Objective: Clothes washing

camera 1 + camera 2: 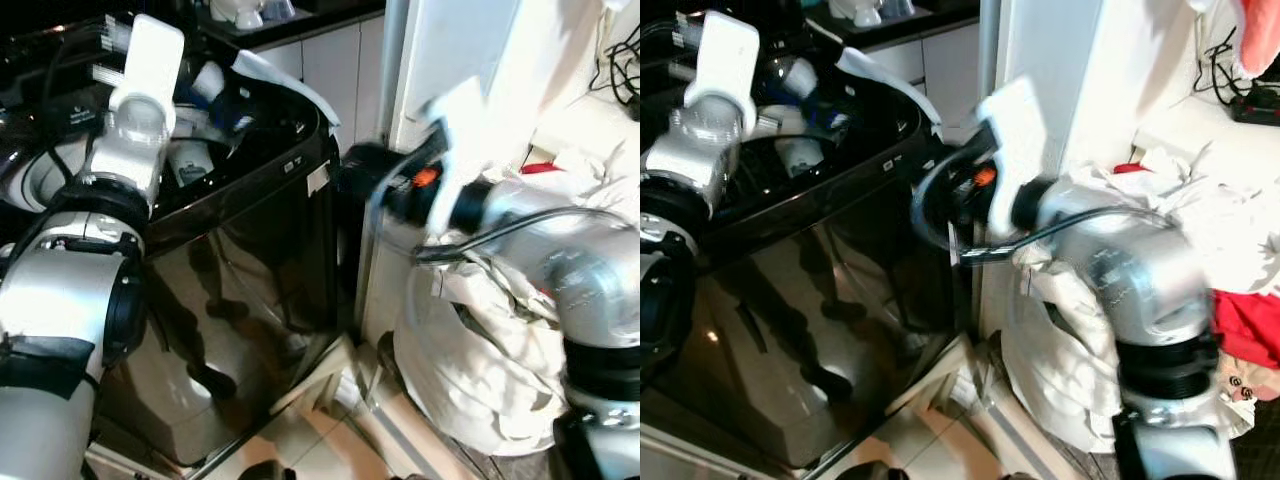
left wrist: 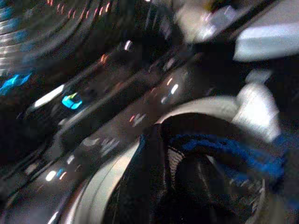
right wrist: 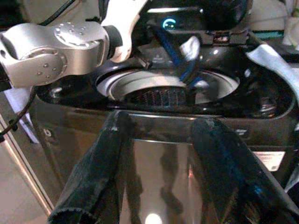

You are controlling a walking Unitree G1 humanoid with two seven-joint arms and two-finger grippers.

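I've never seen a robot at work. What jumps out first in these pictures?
A big glossy black washing machine stands open-topped in front of the robot, with a blue and white cloth dangling over its drum. The left gripper reaches over that opening. To the right lies a heap of white laundry.

Cabinets [image 1: 330, 70]: white, behind the machine — dark counter on top.
Cables [image 1: 1240, 75]: black, on a white shelf.
Floor [image 1: 300, 445]: pale tiles.

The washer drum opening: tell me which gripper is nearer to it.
Left. The left gripper is over the washer drum opening, holding a blue cloth above it. The right gripper is open, outside the machine, facing its glossy front panel.
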